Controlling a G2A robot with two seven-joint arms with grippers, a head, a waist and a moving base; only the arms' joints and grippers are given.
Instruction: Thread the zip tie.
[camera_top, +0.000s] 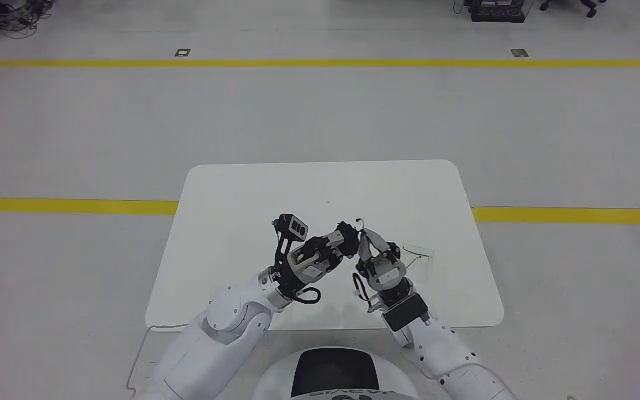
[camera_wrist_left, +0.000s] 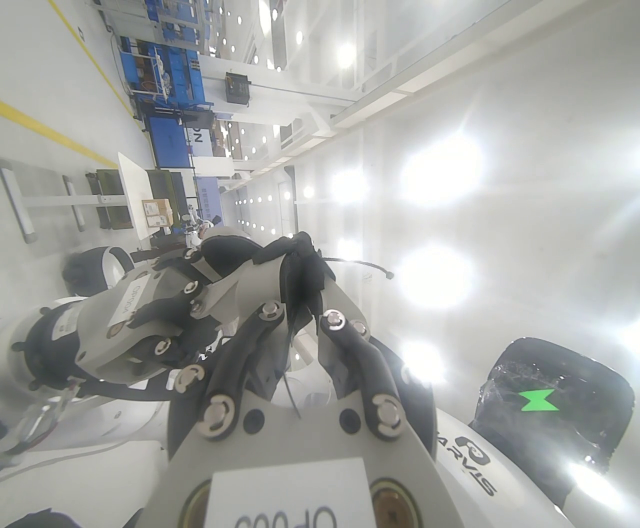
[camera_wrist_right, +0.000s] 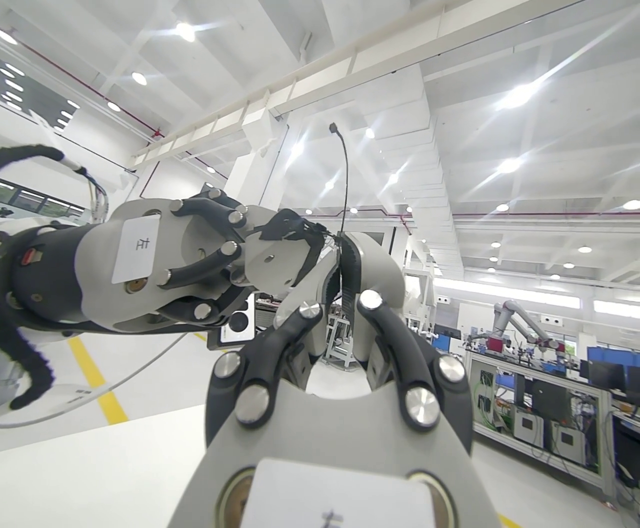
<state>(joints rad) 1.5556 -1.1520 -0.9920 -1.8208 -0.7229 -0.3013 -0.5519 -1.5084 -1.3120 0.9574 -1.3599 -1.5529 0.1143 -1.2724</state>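
A thin black zip tie (camera_top: 358, 222) is held in the air over the front middle of the white table (camera_top: 300, 190), between both grippers. My left gripper (camera_top: 347, 239) comes in from the left and my right gripper (camera_top: 367, 243) from the right, their tips touching. In the left wrist view my left gripper (camera_wrist_left: 302, 267) is shut on the zip tie (camera_wrist_left: 360, 263), whose head end sticks out sideways past the fingertips. In the right wrist view my right gripper (camera_wrist_right: 342, 252) is shut on the zip tie (camera_wrist_right: 345, 175), which rises to its small head. The left gripper (camera_wrist_right: 310, 231) meets it at the fingertips.
A clear plastic bag with thin dark zip ties lies on the table just right of the right gripper. The table's front edge (camera_top: 330, 325) runs close under both forearms. Yellow floor lines (camera_top: 90, 206) pass beside and behind the table.
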